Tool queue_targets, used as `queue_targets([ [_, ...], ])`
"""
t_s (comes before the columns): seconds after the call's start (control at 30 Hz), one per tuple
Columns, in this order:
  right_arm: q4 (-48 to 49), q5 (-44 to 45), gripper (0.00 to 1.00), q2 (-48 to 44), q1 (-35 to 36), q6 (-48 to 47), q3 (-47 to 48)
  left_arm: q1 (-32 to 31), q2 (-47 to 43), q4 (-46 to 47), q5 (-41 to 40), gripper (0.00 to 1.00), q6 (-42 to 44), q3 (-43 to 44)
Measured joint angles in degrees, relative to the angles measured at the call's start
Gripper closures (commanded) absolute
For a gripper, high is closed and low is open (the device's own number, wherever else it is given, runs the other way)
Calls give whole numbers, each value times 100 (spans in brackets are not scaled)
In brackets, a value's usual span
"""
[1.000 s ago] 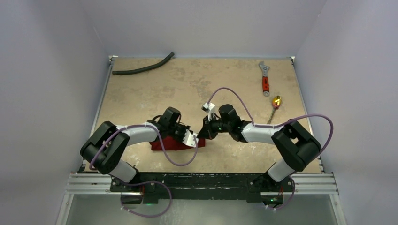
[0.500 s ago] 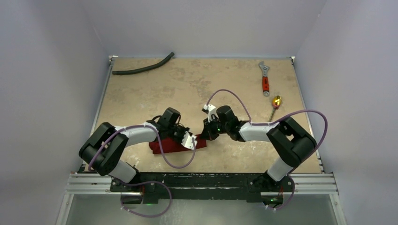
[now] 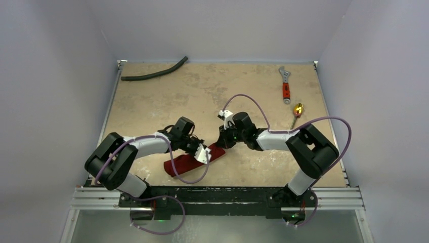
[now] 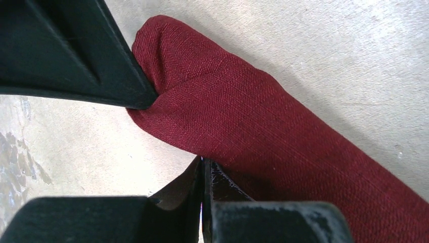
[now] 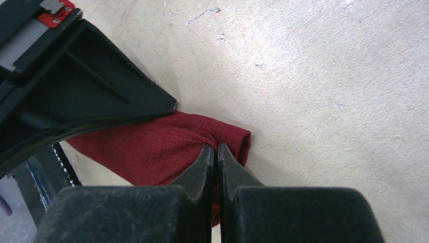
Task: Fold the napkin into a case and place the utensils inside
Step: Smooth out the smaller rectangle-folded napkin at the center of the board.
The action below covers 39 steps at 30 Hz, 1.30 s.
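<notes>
Swings the napkin [image 3: 186, 163] from level to slanted since a second ago, at lower centre of top view. Pinches its upper-right end with left gripper [image 4: 202, 167] and right gripper [image 5: 217, 148], both clamped on cloth. Probably handles soft, light, floppy; better to grasp at folded edges.

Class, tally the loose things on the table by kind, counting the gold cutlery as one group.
dark red napkin: 1
black hose: 1
red-handled wrench: 1
gold cutlery group: 1
Total: 4
</notes>
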Motion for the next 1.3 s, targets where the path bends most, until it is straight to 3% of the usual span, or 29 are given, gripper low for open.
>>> queue_targets([
  [0.3,133,13,100,243,0,11,57,-11,-103,-87,-22,100,28,-7],
  [0.53,138,15,100,470,-15,2,310,63,-468,758,-341,100,-1040,13],
  [0.63,131,15,100,507,-24,-2,352,127,-636,490,-131,100,-1117,282],
  [0.83,103,15,100,507,-24,-17,363,-101,-758,-1056,313,100,-66,546],
  [1.13,-83,17,100,503,-22,-68,448,-188,-723,-2616,-245,100,1578,271],
  [1.23,-149,15,95,503,-22,-70,474,-184,-723,-2747,-385,100,1823,249],
  [1.3,-186,24,85,503,-22,-68,487,-181,-726,-2771,-426,100,1937,243],
])
